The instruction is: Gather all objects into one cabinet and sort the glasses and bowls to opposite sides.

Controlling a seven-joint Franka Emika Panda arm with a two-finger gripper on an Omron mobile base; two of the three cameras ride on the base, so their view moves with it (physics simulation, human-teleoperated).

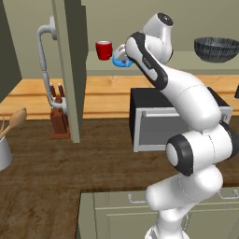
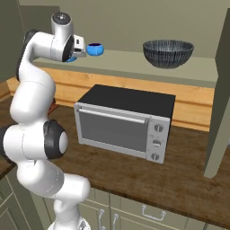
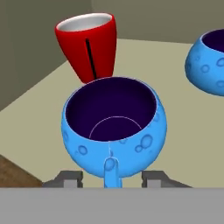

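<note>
While the gripper [image 3: 111, 178] stands open, its bright-blue cup [image 3: 114, 131] looks dimpled, dark inside.

No readable text is showing anywhere. The arm [image 1: 154, 65] is carrying a small dark mark on its white upper link, too blurred to make out. The microwave [image 2: 123, 123] is showing three round knobs with no legible labels or numbers.

second blue cup [image 3: 209, 63] cut off, fingers [image 3: 70, 178] mostly hidden
</note>
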